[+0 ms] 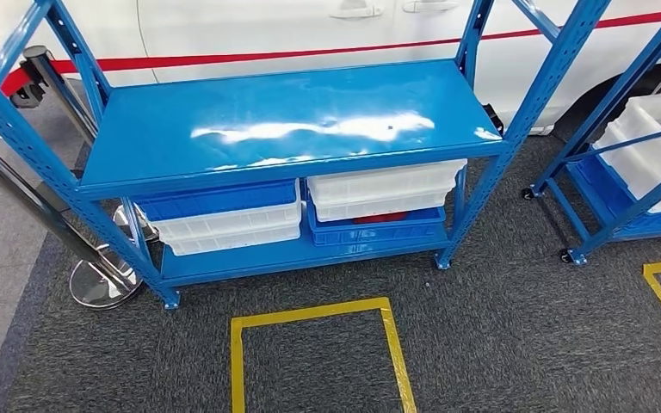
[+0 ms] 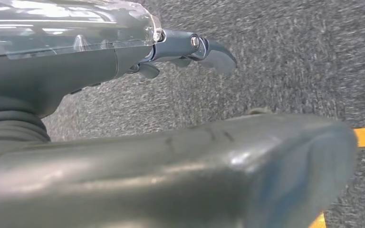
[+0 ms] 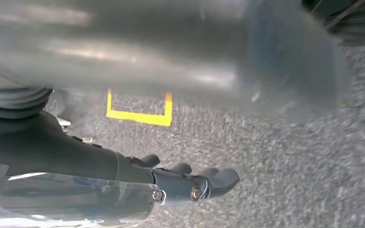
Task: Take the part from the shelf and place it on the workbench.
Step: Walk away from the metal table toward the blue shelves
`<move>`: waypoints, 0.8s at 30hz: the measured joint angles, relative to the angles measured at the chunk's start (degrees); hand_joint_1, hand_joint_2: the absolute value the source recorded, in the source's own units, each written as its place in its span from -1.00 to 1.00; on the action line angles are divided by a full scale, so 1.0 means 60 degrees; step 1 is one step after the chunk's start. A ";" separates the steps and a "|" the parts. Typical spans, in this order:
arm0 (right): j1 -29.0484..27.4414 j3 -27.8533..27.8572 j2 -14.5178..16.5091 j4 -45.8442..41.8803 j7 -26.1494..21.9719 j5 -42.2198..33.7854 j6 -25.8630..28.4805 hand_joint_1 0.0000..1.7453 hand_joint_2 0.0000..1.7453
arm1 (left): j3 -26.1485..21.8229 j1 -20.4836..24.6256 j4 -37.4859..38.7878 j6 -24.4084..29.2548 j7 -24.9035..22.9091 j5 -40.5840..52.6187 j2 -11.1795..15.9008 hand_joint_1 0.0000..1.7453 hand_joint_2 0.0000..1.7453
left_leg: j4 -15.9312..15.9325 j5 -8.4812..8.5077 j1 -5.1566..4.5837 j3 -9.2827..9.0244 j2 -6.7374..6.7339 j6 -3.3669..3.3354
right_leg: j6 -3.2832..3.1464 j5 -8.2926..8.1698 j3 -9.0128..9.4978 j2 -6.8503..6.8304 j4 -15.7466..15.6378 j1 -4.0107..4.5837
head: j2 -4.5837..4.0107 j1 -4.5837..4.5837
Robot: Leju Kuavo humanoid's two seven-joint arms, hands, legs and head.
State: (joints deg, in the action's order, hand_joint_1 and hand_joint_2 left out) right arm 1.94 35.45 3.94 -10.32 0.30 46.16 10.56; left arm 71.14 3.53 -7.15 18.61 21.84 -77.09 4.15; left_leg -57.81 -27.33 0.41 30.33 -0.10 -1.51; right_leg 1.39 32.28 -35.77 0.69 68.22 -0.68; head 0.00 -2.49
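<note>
Head view: blue shelf (image 1: pixel 293 129) edges grey carpet (image 1: pixel 499 344); each robot hand hangs empty, fingers apart.

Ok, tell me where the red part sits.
In the head view, the red part lies in the blue bin on the shelf's lower level, right side, under a white bin.
</note>
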 joint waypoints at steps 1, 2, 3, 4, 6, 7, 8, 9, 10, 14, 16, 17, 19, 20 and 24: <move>0.0004 0.0000 0.0003 0.0000 0.0005 0.0002 0.0000 -1.00 1.00 | 0.0000 -0.0001 0.0000 -0.0006 -0.0002 0.0003 0.0000 -1.00 -1.00 | -0.0003 -0.0028 -0.0006 -0.0012 -0.0009 -0.0016 | 0.0021 0.0249 -0.0343 -0.0009 0.0561 -0.0010 | 0.0000 0.0000; 0.0004 0.0000 0.0005 0.0000 0.0014 0.0004 0.0000 -1.00 1.00 | 0.0000 -0.0005 0.0000 -0.0016 -0.0010 0.0004 0.0000 -1.00 -1.00 | -0.0006 -0.0072 -0.0011 -0.0038 -0.0014 -0.0022 | 0.0049 0.0351 -0.0612 -0.0016 0.0951 -0.0020 | 0.0000 0.0000; -0.0002 0.0000 0.0006 0.0000 0.0021 0.0007 0.0001 -1.00 1.00 | 0.0000 -0.0012 0.0000 -0.0031 -0.0018 0.0002 0.0000 -1.00 -1.00 | -0.0007 -0.0130 -0.0013 -0.0085 -0.0011 -0.0021 | 0.0067 0.0266 -0.0747 -0.0028 0.1050 -0.0026 | 0.0000 0.0000; -0.0013 0.0000 0.0006 0.0000 0.0029 0.0014 0.0002 -1.00 1.00 | 0.0000 -0.0020 0.0000 -0.0046 -0.0029 -0.0004 0.0000 -1.00 -1.00 | -0.0008 -0.0198 -0.0011 -0.0159 -0.0005 -0.0006 | 0.0073 -0.0011 -0.0700 -0.0043 0.0802 -0.0029 | 0.0000 0.0000; -0.0033 0.0000 0.0006 0.0001 0.0042 0.0024 0.0002 -1.00 1.00 | 0.0000 -0.0034 0.0000 -0.0073 -0.0047 -0.0017 0.0000 -1.00 -1.00 | -0.0004 -0.0347 -0.0009 -0.0357 -0.0004 0.0053 | 0.0034 -0.0769 -0.0246 -0.0085 -0.0368 -0.0016 | 0.0000 0.0001; -0.0035 0.0000 0.0007 0.0002 0.0045 0.0026 0.0001 -1.00 1.00 | 0.0000 -0.0029 0.0000 -0.0081 -0.0055 -0.0026 0.0000 -1.00 -1.00 | -0.0006 -0.0417 -0.0016 -0.0441 -0.0009 0.0099 | -0.0004 -0.0897 -0.0046 -0.0113 -0.0876 0.0013 | 0.0000 0.0002; -0.0024 0.0000 0.0009 0.0002 0.0047 0.0026 -0.0001 -1.00 1.00 | 0.0000 -0.0018 0.0000 -0.0088 -0.0062 -0.0030 0.0000 -1.00 -1.00 | 0.0007 -0.0483 -0.0026 -0.0482 -0.0022 0.0157 | -0.0071 -0.0925 0.0080 -0.0136 -0.1200 0.0043 | 0.0000 0.0002; -0.0018 0.0000 0.0012 0.0002 0.0048 0.0028 -0.0004 -1.00 1.00 | 0.0000 -0.0007 0.0000 -0.0092 -0.0067 -0.0035 0.0000 -1.00 -1.00 | -0.0008 -0.0520 -0.0038 -0.0535 -0.0038 0.0221 | -0.0157 -0.0853 0.0118 -0.0149 -0.1314 0.0066 | 0.0000 0.0002; -0.0015 0.0000 0.0014 0.0002 0.0052 0.0037 -0.0009 -1.00 1.00 | 0.0000 0.0005 0.0000 -0.0092 -0.0072 -0.0044 -0.0001 -1.00 -1.00 | -0.0030 -0.0537 -0.0050 -0.0584 -0.0049 0.0285 | -0.0241 -0.0802 0.0145 -0.0147 -0.1348 0.0076 | 0.0000 0.0001; -0.0044 0.0000 0.0037 0.0000 0.0101 0.0151 -0.0068 -1.00 1.00 | -0.0005 0.0016 0.0000 -0.0034 -0.0069 -0.0164 -0.0007 -1.00 -1.00 | -0.1001 -0.0754 -0.0018 -0.0257 -0.0042 0.0461 | -0.0501 -0.0774 0.0584 -0.0131 -0.1473 0.0022 | 0.0000 -0.0001; -0.0031 -0.0005 0.0039 -0.0001 0.0128 0.0233 -0.0087 -1.00 1.00 | -0.0015 0.0004 0.0000 0.0017 -0.0056 -0.0235 -0.0012 -1.00 -1.00 | -0.2200 -0.1201 0.0001 0.0560 -0.0037 0.0503 | -0.0559 -0.0632 0.0731 -0.0108 -0.1480 0.0035 | 0.0000 -0.0003; -0.0029 -0.0008 0.0039 -0.0002 0.0132 0.0267 -0.0093 -1.00 1.00 | -0.0019 -0.0015 0.0000 0.0036 -0.0047 -0.0265 -0.0015 -1.00 -1.00 | -0.2633 -0.1433 0.0010 0.0953 -0.0037 0.0516 | -0.0564 -0.0554 0.0821 -0.0085 -0.1479 0.0041 | 0.0000 -0.0003; -0.0031 -0.0015 0.0039 -0.0003 0.0133 0.0327 -0.0106 -1.00 1.00 | -0.0028 -0.0055 0.0000 0.0066 -0.0017 -0.0319 -0.0024 -1.00 -1.00 | -0.2668 -0.1540 0.0017 0.1349 -0.0036 0.0513 | -0.0540 -0.0373 0.1084 -0.0036 -0.1464 0.0049 | 0.0000 -0.0003; -0.0034 -0.0016 0.0040 -0.0002 0.0134 0.0356 -0.0110 -1.00 1.00 | -0.0033 -0.0067 0.0000 0.0091 0.0013 -0.0336 -0.0028 -1.00 -1.00 | -0.2267 -0.1269 0.0017 0.1354 -0.0034 0.0489 | -0.0519 -0.0265 0.1253 -0.0024 -0.1458 0.0055 | 0.0000 -0.0002; -0.0011 -0.0026 0.0059 0.0006 0.0139 0.0419 -0.0108 -1.00 1.00 | -0.0047 -0.0130 0.0005 0.0277 0.0074 -0.0353 -0.0044 -1.00 -1.00 | -0.0689 0.0546 -0.0075 0.1253 -0.0007 0.0289 | -0.0375 0.0206 0.1678 0.0048 -0.1399 0.0099 | 0.0000 0.0000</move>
State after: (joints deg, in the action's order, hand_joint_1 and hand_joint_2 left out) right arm 1.87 35.29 4.30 -10.28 1.13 48.67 9.92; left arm 70.86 2.75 -7.11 20.28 22.28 -79.22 3.89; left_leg -61.94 -24.05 -0.04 37.85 -0.14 0.22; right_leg -0.87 33.51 -25.70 0.98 59.83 -0.09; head 0.00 -2.49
